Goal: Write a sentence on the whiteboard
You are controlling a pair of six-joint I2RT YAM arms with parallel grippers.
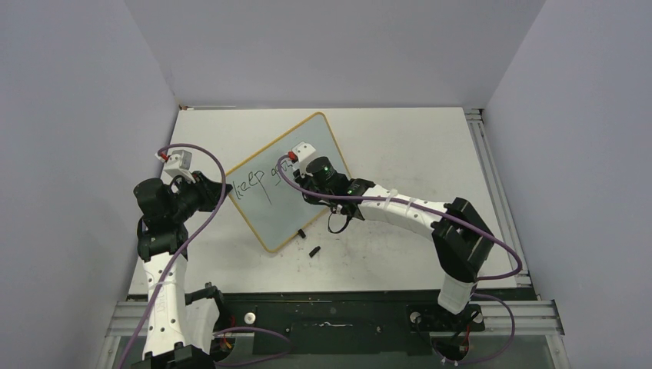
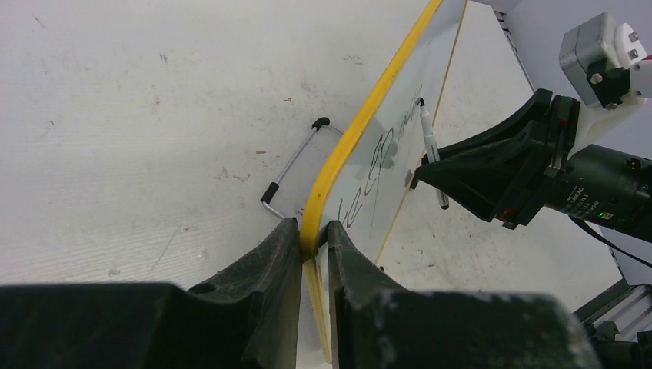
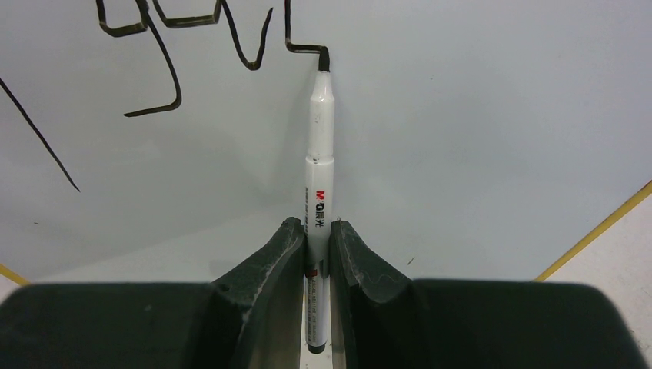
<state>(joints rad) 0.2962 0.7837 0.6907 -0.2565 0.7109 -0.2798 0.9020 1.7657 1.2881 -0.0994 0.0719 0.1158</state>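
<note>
We see the whiteboard tilted up diagonally left of centre above the desk, the sentence at "keep" plus a partial word, marker tip on the last stroke, right fingers clamping its barrel, left fingers pinching the yellow rim.

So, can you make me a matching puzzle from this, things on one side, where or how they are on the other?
1 whiteboard
2 marker
3 small black piece
4 writing

A held by the right gripper, tip on the whiteboard
B thin black strokes
C rim pinched by the left gripper
D loose on the table

Pairs: 1-C, 2-A, 3-D, 4-B
</note>
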